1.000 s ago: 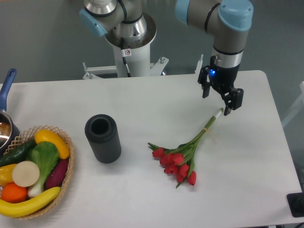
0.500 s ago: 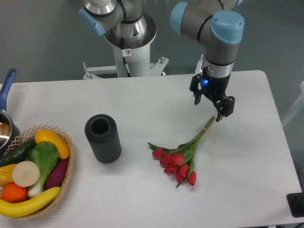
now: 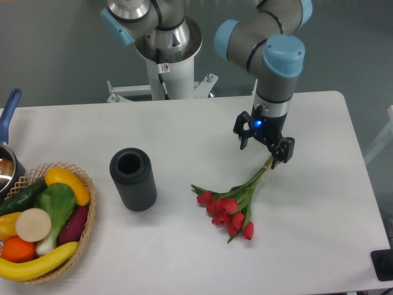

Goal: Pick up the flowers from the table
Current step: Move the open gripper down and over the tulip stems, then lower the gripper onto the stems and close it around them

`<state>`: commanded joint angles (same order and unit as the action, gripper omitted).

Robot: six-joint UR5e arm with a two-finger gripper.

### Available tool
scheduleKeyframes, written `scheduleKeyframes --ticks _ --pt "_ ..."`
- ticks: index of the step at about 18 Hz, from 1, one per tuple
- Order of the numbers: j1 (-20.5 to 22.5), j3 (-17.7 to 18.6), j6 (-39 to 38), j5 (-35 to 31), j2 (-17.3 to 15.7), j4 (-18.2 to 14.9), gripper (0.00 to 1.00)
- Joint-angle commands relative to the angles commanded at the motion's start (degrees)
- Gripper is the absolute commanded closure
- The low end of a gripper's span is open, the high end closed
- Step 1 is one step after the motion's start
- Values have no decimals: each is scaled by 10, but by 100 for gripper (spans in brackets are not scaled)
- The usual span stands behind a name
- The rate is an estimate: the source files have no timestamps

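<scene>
1. Flowers (image 3: 232, 206) lie flat on the table (image 3: 319, 215), heads fanned out below and to the camera-left of the fingers, stems running up to the bound end, which reaches the finger on the camera-right side.
2. We find the gripper (image 3: 262, 148) with its fingers (image 3: 283, 152) spread, nothing between them, hanging over the stem end. Whether the tips touch the table we cannot tell.
3. We judge the bunch light and limp: thin stems, soft heads and leaves. It will likely droop from whatever point is held.
4. We judge the heads fragile and easily crushed; they are not the place to grip.
5. Best hold, in our view: the gathered stems, just down from the tip nearest the fingers, where the bundle is tightest.
6. Risk noted: smooth thin stems lying flat may slip out or splay if the fingers close too near the very end.
7. A dark cup (image 3: 132, 178) and a basket (image 3: 86, 226) stand well apart from the fingers, toward camera-left.
</scene>
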<state>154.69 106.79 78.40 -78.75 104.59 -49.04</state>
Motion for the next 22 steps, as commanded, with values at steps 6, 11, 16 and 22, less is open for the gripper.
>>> scheduleKeyframes --ticks 6,11,16,22 --pt "-15 6 -18 -4 34 48 0" --pt "-18 -1 -18 -5 58 47 0" --pt "-4 -7 -16 -20 77 47 0" --pt "-3 1 -19 -34 87 47 0"
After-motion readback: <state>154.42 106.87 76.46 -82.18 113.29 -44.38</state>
